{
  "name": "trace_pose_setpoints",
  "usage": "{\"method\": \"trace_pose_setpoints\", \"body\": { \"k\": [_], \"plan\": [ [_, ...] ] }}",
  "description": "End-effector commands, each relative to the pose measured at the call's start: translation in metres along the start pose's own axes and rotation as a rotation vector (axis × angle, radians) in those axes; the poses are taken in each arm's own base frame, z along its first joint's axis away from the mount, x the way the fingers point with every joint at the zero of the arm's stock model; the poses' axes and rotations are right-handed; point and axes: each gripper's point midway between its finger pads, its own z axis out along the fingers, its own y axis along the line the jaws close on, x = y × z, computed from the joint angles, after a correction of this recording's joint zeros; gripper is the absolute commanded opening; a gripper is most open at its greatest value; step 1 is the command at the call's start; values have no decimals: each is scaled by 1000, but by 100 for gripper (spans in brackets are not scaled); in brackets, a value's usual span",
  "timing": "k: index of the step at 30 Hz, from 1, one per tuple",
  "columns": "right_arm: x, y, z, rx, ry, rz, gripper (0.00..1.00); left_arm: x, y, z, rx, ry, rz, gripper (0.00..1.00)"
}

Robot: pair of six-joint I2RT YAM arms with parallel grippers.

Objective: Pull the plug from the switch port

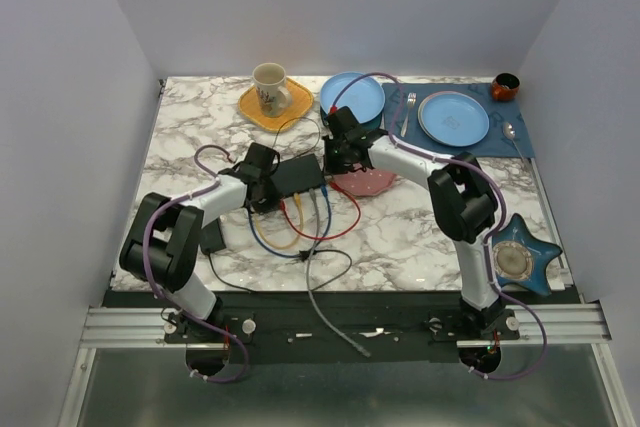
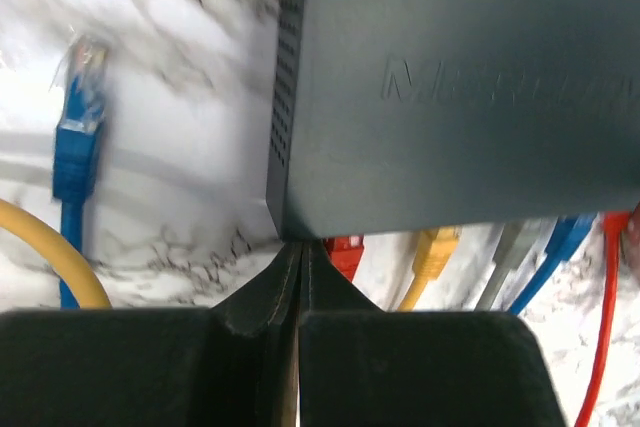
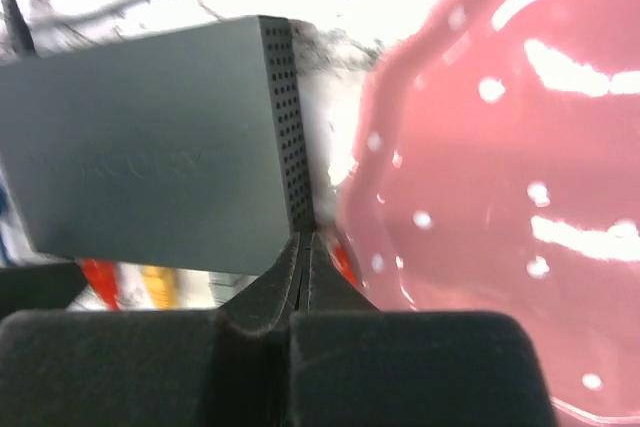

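- Switch [image 1: 297,177] lies flat on the worktop [image 1: 400,237], with a corner right at the tip of each claw.
- Left claw [image 2: 300,247] is pinched together on nothing. Right claw [image 3: 303,242] is the same, with the pink plate [image 3: 500,197] just to its right.
- Red plug [image 2: 345,255] sits just past the left claw's tip, and the yellow plug [image 2: 435,247] is further right.
- Best bet: the left claw spreads, straddles the red plug and pulls straight back while the right claw braces the box.

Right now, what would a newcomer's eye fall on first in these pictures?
The black switch at the middle of the marble table, with the left end effector and right end effector at either side. Red, yellow, grey and blue cables fan from its near edge, and a pink plate lies at its right.
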Motion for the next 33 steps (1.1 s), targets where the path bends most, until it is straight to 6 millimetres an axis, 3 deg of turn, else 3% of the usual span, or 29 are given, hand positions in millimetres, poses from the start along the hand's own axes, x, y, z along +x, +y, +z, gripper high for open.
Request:
{"method": "trace_pose_setpoints", "body": {
  "k": [1,6,9,11,16,28,33],
  "plan": [
    [-9,20,-4,-43,-11,-39,1,7,-7,-17,23,14,-18,7],
    [-18,13,-39,-13,-76,-36,1,-24,2,-36,12,-77,-41,10],
    [-10,9,-52,-16,-81,-37,2,-32,4,-40,4,-87,-39,13],
    [-2,4,-52,-15,-79,-32,2,-36,9,-40,-9,-92,-35,15],
    [41,-6,-43,-37,-2,-36,2,-31,19,-32,-21,-75,-50,21],
    [105,23,-33,-112,95,-97,1,-18,32,-9,-36,3,-73,24],
    [135,47,-34,-150,139,-140,1,-15,30,-4,-25,26,-66,25]
  ]
}}
